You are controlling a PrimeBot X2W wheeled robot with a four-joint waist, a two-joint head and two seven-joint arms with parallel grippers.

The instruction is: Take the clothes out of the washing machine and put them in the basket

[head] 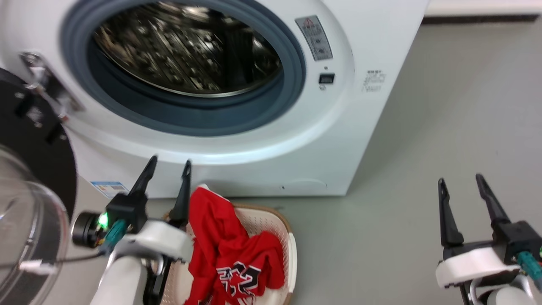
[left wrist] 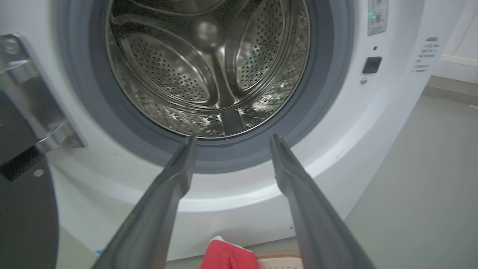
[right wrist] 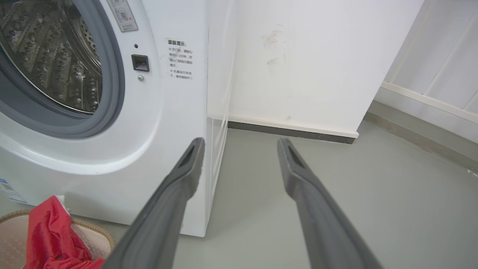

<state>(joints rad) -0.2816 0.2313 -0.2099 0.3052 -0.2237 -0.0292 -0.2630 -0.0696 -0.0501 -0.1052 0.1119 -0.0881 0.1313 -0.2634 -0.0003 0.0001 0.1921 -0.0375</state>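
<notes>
One washer (head: 254, 144) is seen, with one door (head: 46, 169). One basket (head: 293, 254) is counted. One heap of red clothes (head: 233, 250) is seen; the pieces in it cannot be told apart. Two grippers are counted, left gripper (head: 170, 160) and right gripper (head: 460, 178).

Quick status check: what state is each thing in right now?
Door: swung open.
Drum: no clothes visible inside.
Basket: upright, in front of the washing machine.
Clothes: piled in it, one end over its rim.
Left gripper: open, empty.
Right gripper: open, empty.

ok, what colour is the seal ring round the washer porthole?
Blue-grey seal ring on the washing machine; shows best in the left wrist view.
</notes>
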